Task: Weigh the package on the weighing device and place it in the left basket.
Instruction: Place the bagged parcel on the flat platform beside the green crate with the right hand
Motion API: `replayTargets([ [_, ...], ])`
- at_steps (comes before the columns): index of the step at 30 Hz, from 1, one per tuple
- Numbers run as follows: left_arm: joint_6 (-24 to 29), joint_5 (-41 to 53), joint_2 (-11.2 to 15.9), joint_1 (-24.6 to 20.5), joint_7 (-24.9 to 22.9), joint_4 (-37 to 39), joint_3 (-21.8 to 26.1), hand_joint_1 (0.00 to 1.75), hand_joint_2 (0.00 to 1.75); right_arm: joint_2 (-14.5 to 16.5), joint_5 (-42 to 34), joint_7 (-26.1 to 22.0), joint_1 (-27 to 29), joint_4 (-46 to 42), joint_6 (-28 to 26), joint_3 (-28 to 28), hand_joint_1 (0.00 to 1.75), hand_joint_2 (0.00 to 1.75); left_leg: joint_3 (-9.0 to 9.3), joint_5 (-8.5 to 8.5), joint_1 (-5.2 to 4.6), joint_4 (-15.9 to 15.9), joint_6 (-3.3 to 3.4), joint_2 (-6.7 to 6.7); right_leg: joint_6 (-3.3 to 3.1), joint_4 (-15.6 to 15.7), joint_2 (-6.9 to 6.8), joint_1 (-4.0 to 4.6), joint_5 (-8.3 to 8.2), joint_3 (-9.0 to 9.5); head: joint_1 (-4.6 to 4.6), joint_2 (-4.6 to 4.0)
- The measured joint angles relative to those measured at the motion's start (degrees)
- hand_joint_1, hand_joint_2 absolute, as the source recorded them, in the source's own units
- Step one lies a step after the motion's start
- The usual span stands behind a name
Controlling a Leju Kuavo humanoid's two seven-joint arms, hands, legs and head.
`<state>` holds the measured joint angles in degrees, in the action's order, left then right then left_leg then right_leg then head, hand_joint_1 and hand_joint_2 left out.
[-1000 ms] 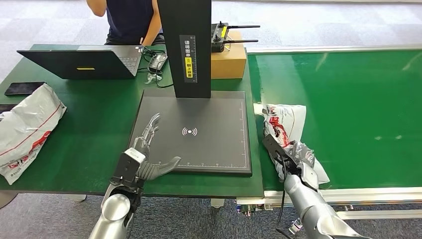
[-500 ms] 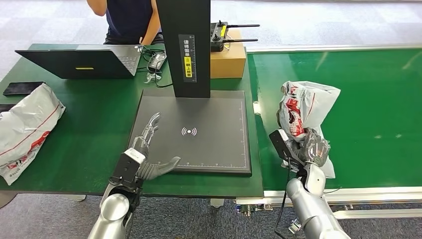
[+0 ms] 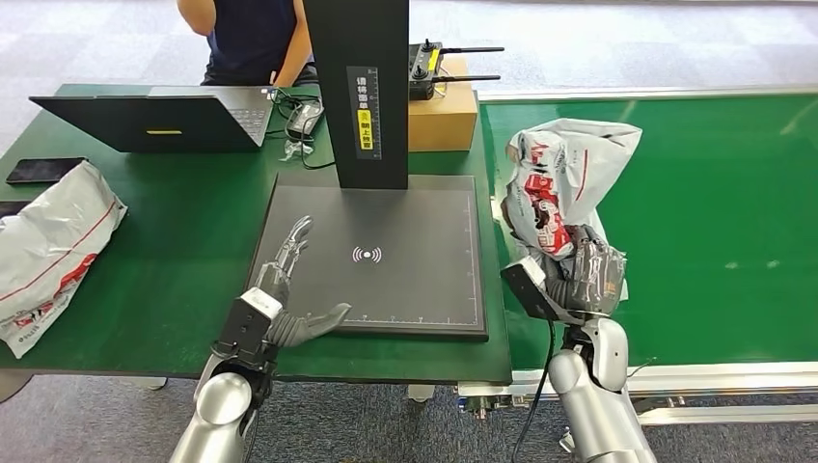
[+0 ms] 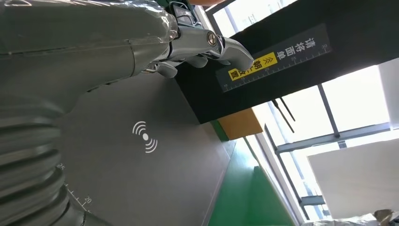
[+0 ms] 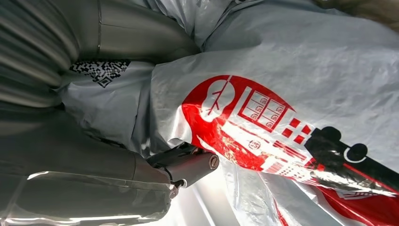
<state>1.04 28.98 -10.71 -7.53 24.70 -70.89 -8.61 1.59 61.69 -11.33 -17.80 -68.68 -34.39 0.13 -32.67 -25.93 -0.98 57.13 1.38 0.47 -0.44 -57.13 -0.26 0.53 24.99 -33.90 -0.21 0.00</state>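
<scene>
My right hand grips a grey plastic package printed in red and black, lifted upright above the green conveyor, just right of the scale. Up close in the right wrist view, the package is pressed against my fingers. The black weighing platform with its white signal mark lies at the table's middle, below a black upright post. My left hand hovers open above the platform's near left corner, fingers spread; the left wrist view shows its fingers over the platform.
A second grey package lies at the table's left edge beside a phone. A laptop, a cardboard box with a remote on it, and a seated person are at the back. The conveyor stretches right.
My right hand has raised the package off the conveyor and carried it left toward the scale. The left hand has stayed put.
</scene>
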Motion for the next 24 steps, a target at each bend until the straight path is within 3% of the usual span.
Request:
replayTargets([
  [12, 0.24, -1.03, -0.13, -2.28, 1.82, 2.74, -0.74, 0.0, 1.75, 0.02, -0.01, -1.46, -0.11, -3.38, 3.2, 9.54, 1.34, 1.75, -0.02, 0.01, 0.0, 0.0, 0.0, 0.01, 0.0, -0.01, 0.01, 0.0, 0.0, -0.01, -0.01, 0.0],
  [24, 2.11, -3.86, 0.04, -2.79, 3.91, 4.73, -0.83, 0.0, 1.75, 0.1, 0.4, -2.03, -8.42, 6.65, 3.92, 17.65, 1.33, 1.75, -0.05, 0.02, 0.0, 0.0, -0.01, 0.0, 0.0, -0.02, 0.0, 0.0, 0.0, -0.02, 0.0, 0.0],
])
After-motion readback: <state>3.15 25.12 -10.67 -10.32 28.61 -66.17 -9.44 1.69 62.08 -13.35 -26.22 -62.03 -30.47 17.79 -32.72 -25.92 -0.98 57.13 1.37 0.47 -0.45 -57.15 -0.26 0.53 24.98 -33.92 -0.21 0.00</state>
